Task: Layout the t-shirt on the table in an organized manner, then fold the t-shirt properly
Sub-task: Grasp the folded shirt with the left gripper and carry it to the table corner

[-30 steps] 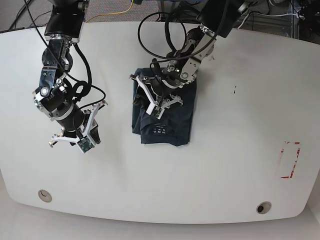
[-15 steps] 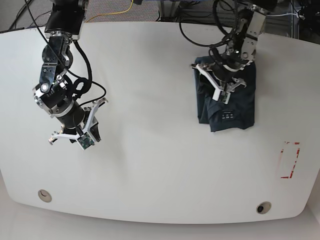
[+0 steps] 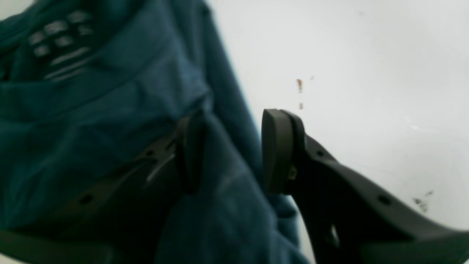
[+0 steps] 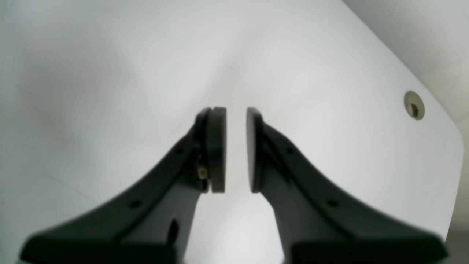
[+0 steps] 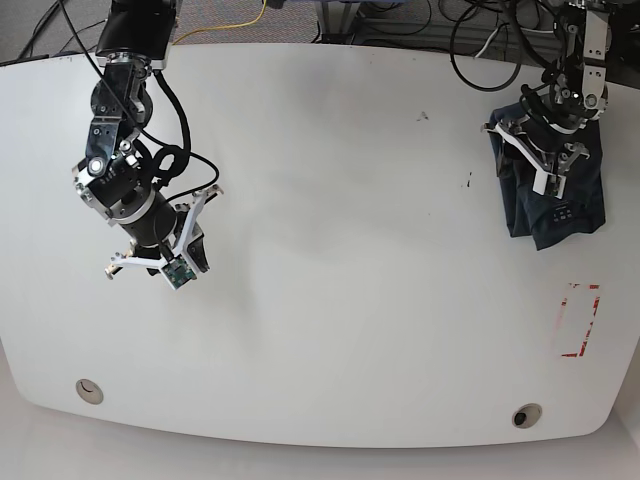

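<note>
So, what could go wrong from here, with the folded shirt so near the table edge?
The left gripper rests on the folded t-shirt, which lies close to the far right edge of the table. Pushed further that way, the shirt may slide off. The fingers press into loose fabric, so a fold could catch and open as they lift. The right gripper is far away and could not help.

The left wrist view is blurred: pale markings on the dark navy-blue folded cotton t-shirt, up and left of the left gripper, cannot be read. One finger is partly sunk in fabric. The shirt runs off the left and bottom edges.
</note>
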Controlling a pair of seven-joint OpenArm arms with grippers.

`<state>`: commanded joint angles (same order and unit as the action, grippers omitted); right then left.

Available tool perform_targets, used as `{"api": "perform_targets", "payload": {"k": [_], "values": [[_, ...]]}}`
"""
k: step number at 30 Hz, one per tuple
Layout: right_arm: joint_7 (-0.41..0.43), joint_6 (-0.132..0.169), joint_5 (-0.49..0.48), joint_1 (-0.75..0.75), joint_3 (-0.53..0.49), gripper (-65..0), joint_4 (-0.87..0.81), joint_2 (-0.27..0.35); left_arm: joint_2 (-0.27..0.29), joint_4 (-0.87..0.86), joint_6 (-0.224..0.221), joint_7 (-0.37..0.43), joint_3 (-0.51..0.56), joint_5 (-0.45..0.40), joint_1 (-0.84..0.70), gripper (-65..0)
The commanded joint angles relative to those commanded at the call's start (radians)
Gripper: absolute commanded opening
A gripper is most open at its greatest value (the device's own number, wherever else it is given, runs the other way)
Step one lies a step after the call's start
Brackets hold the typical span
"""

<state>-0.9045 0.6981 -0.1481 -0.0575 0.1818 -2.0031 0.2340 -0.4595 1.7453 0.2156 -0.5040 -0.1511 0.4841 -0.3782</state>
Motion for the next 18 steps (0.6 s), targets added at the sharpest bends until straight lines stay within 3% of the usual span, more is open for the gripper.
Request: {"api": "perform_targets", "payload": {"k": [4, 8, 12, 15, 18], "values": [[0.0, 0.0, 0.0, 0.003, -0.002, -55.6, 0.0, 0.0, 0.014, 0.063, 0.051, -0.084, -0.054, 0.003, 0.003, -41.1], [0.0, 0.0, 0.0, 0.005, -0.002, -55.6, 0.0, 0.0, 0.077, 0.141, 0.104, -0.221, -0.107, 0.038, -0.002, -41.1], [0.0, 0.0, 0.0, 0.005, -0.002, -55.6, -0.002, 0.0, 0.133, 0.15, 0.189, -0.365, -0.155, 0.077, -0.015, -41.1], [0.0, 0.0, 0.0, 0.005, -0.002, -55.6, -0.002, 0.0, 0.18, 0.15, 0.226, -0.408, -0.183, 0.078, -0.037, -41.1], [0.0, 0.0, 0.0, 0.005, -0.002, -55.6, -0.002, 0.0, 0.21, 0.15, 0.232, -0.411, -0.206, 0.058, -0.068, -41.1]]}}
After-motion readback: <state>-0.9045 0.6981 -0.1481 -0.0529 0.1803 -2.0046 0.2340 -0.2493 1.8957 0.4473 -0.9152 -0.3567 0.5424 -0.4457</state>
